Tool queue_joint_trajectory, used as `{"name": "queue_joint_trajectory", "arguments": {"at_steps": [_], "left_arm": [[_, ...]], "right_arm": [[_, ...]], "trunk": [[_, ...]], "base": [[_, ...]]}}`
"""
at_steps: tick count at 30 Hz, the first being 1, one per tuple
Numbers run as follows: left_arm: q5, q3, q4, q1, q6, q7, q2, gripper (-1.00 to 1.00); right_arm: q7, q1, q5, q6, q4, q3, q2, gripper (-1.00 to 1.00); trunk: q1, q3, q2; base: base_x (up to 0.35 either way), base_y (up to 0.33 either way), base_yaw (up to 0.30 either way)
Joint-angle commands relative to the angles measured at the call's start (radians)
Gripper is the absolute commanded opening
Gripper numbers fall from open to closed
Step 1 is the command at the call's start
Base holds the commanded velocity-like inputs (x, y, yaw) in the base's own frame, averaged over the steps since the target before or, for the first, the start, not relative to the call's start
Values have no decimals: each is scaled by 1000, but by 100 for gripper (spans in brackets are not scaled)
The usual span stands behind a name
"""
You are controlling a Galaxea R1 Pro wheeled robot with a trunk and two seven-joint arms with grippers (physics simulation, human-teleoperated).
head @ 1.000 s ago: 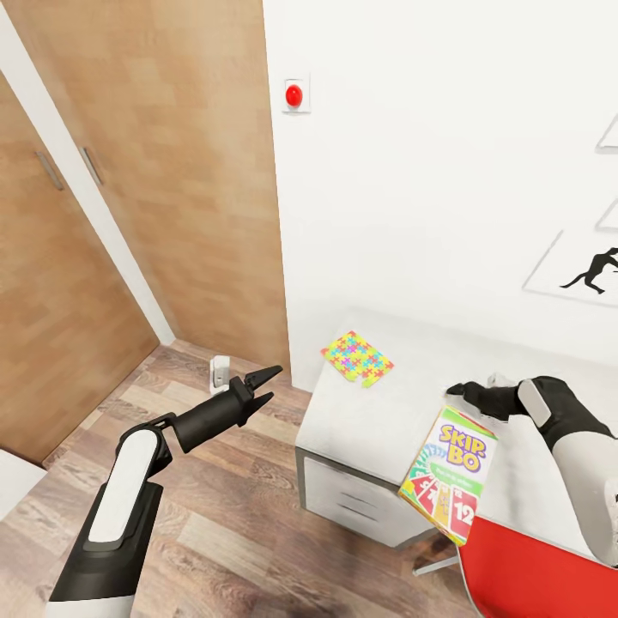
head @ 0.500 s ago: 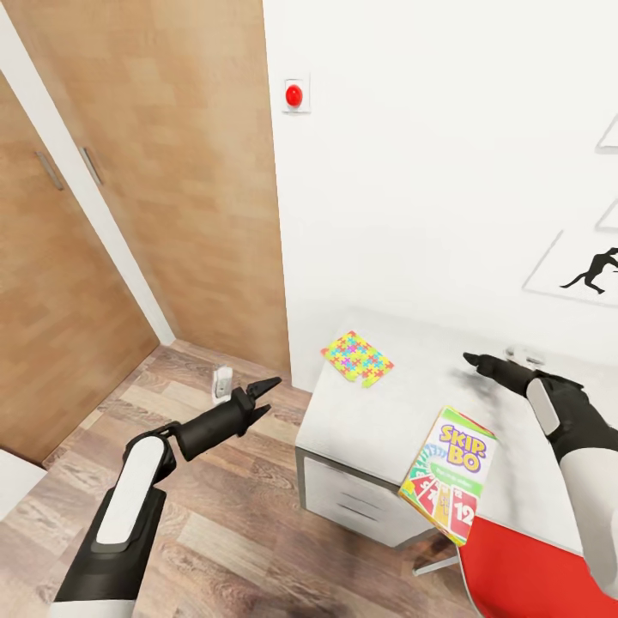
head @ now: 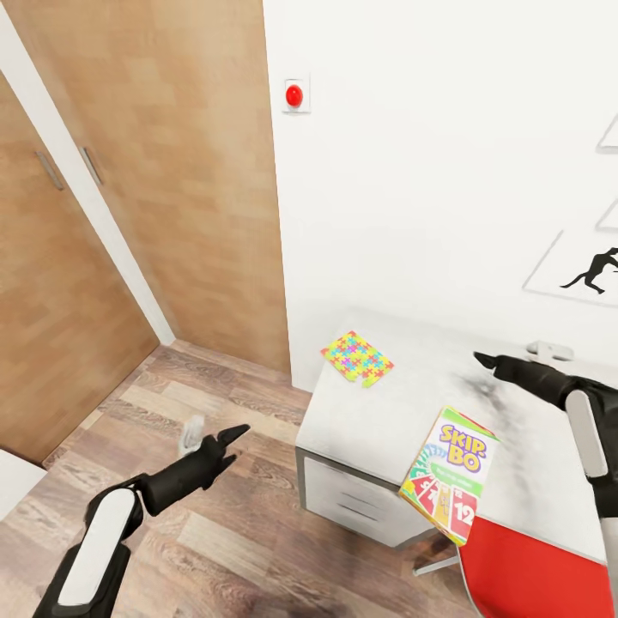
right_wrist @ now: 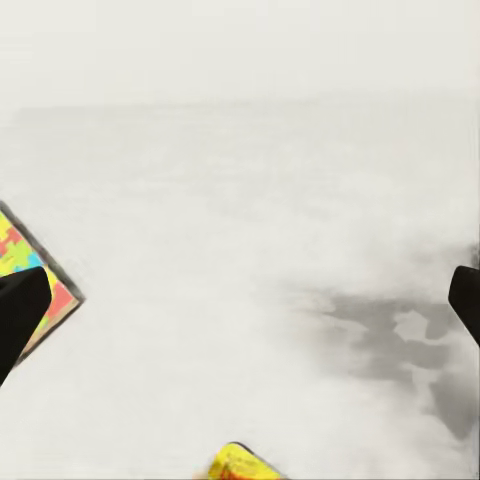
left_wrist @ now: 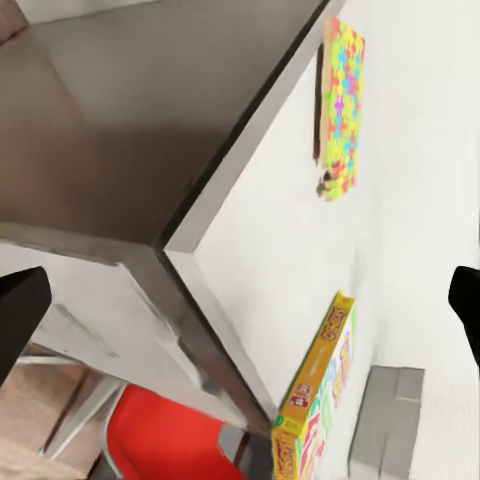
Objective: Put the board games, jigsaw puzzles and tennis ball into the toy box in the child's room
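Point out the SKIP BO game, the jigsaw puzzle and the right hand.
SKIP BO game [head: 450,486], head view: middle of its printed lid.
jigsaw puzzle [head: 357,357], head view: centre of the coloured square.
right hand [head: 486,360], head view: between its dark fingertips, above the table.

One SKIP BO board game, lower right of head view. One jigsaw puzzle, centre. One table. Two grippers: left gripper, right gripper. One red wall button. One red chair. One silhouette picture.
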Motion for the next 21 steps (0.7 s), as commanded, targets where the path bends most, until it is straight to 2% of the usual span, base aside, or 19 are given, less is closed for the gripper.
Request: {"name": "queue_joint_trajectory", "arguments": {"at_steps": [1, 2, 6, 7, 9, 14, 21], "left_arm": [[1, 17, 3, 15, -1, -9, 7, 100], [1, 17, 3, 15, -1, -9, 7, 100], [-4, 55, 21, 57, -25, -43, 24, 100], [-4, 55, 21, 57, -25, -43, 24, 100], [-5, 74, 34, 74, -46, -63, 33, 100], [-7, 91, 47, 90, -71, -87, 46, 100], [-8, 100, 56, 102, -90, -106, 56, 100]], "right_arm": [[7, 19, -4, 54, -57, -11, 1, 100], [7, 19, -4, 54, -57, -11, 1, 100], [13, 58, -25, 167, -163, -30, -1, 100], [13, 58, -25, 167, -163, -30, -1, 100], [27, 73, -34, 215, -201, -38, -1, 100], [51, 86, -42, 257, -235, -44, -2, 100], [71, 95, -48, 287, -259, -49, -2, 100]], "trunk": [[0, -1, -1], [0, -1, -1], [0, -1, -1], [0, -1, -1], [0, -1, -1], [0, -1, -1], [0, -1, -1]], "base": [[0, 32, 0], [0, 32, 0], [6, 101, 0], [19, 148, 0], [49, 186, -22], [87, 220, -92], [135, 252, -205]]}}
